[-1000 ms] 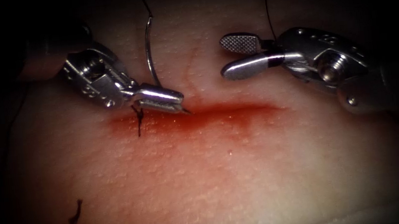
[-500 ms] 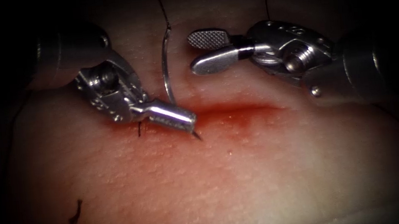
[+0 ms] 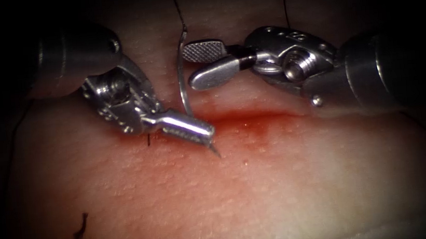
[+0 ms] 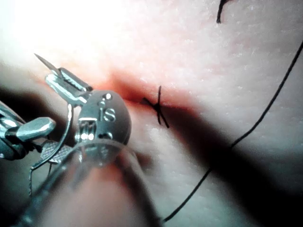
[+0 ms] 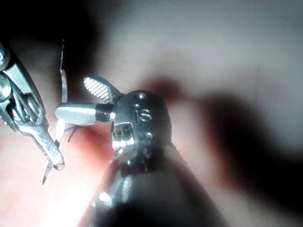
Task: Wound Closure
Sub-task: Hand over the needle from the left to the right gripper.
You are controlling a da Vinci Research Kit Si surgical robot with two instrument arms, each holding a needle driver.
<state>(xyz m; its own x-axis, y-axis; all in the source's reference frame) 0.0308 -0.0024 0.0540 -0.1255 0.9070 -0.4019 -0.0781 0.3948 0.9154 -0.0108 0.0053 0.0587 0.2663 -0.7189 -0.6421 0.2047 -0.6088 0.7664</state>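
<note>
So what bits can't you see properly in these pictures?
- Needle: the stretch clamped inside the left claw is covered by its jaws, endoscope view; the tip and the upper shaft show.
- Thread: it runs up off the picture's edge, endoscope view, so its length is unknown.
- Needle tip and tissue: whether they touch is too small to tell.
- Right claw: open; whether a jaw touches the needle is unclear.

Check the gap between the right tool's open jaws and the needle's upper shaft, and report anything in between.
Nothing visible lies between them. The right tool is open and empty beside the needle, above the cut. The left tool holds the needle near its tip; the tip pokes out over the tissue, not in it.
</note>
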